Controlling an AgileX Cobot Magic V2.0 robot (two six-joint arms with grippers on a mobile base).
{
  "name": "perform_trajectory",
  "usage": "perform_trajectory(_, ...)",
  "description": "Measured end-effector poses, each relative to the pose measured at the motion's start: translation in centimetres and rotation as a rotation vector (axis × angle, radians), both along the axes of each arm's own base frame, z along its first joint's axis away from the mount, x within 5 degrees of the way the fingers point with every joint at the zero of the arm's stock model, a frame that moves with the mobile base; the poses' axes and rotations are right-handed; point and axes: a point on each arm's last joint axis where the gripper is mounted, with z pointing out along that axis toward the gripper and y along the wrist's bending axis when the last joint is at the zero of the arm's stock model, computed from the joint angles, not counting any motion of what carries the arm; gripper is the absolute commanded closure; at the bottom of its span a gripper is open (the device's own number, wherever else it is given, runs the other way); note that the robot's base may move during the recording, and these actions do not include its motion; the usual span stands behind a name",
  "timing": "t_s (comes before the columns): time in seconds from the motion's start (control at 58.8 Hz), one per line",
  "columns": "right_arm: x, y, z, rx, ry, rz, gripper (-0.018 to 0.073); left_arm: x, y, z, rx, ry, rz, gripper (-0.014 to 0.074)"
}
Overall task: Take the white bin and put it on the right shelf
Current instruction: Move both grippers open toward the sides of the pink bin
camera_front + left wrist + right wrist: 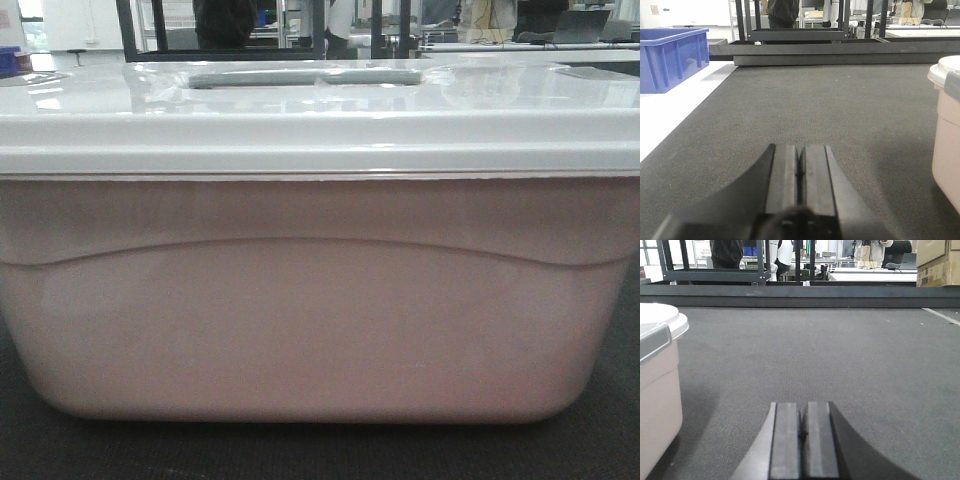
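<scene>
The white bin (320, 320) fills the front view, a pinkish translucent tub on dark carpet, topped by a glossy white lid with a grey handle (305, 76). Its left end shows at the right edge of the left wrist view as the white bin (946, 135), and its right end at the left edge of the right wrist view as the white bin (657, 390). My left gripper (800, 150) is shut and empty, low over the carpet, left of the bin. My right gripper (803, 407) is shut and empty, to the bin's right. The right shelf is out of view.
A blue bin (670, 57) stands at the far left on a white floor strip. Black frame racks (797, 32) and a low dark platform (800, 295) cross the back. Cardboard boxes (937, 262) sit at the far right. People stand behind the racks.
</scene>
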Motion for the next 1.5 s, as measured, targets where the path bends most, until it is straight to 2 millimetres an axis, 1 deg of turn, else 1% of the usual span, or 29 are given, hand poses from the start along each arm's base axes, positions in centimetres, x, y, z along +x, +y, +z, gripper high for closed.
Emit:
perform_trajectory(0.8, 0.0, 0.0, 0.2, 0.0, -0.021, -0.001, 0.0491, 0.0, 0.0, 0.0, 0.0, -0.005, 0.001, 0.0722)
perform_trajectory(1.021, 0.0, 0.0, 0.6, -0.001, -0.063, -0.004, 0.0491, 0.0, 0.1, 0.5, -0.012, -0.057, 0.008, 0.0722)
perform_trajectory(1.123, -0.1, -0.1, 1.3, 0.009, -0.139, -0.009, 0.0491, -0.1, 0.2, 1.0, -0.092, -0.101, 0.014, 0.0722)
perform_trajectory(1.191, -0.3, -0.1, 2.4, 0.022, -0.185, -0.01, 0.0491, -0.2, 0.3, 1.5, -0.133, -0.125, 0.016, 0.0722)
perform_trajectory(1.243, -0.7, -0.1, 3.9, 0.026, -0.227, -0.009, 0.0491, -0.4, 0.3, 2.8, -0.138, -0.156, 0.011, 0.0721)
perform_trajectory(1.26, -0.9, -0.1, 4.7, 0.027, -0.246, -0.007, 0.0491, -0.5, 0.3, 3.2, -0.135, -0.166, 0.009, 0.0721)
perform_trajectory(1.328, -1.8, -0.1, 7.8, 0.028, -0.32, -0.004, 0.0491, -1.2, 0.2, 6.0, -0.101, -0.212, -0.003, 0.072)
perform_trajectory(1.379, -2.3, 0.0, 10.0, 0.029, -0.356, -0.001, 0.0491, -1.9, 0.1, 8.7, -0.074, -0.236, -0.011, 0.0719)
perform_trajectory(1.396, -2.6, 0.0, 10.9, 0.028, -0.373, 0.0, 0.0491, -2.0, 0.1, 9.3, -0.066, -0.234, -0.013, 0.0717)
perform_trajectory(1.464, -2.8, 0.0, 13.3, 0.028, -0.388, 0.002, 0.049, -2.2, -0.1, 12.0, -0.036, -0.202, -0.023, 0.0694)
perform_trajectory(1.498, -2.7, 0.0, 14.2, 0.029, -0.384, 0.004, 0.0488, -2.0, -0.1, 13.0, -0.026, -0.169, -0.028, 0.0674)
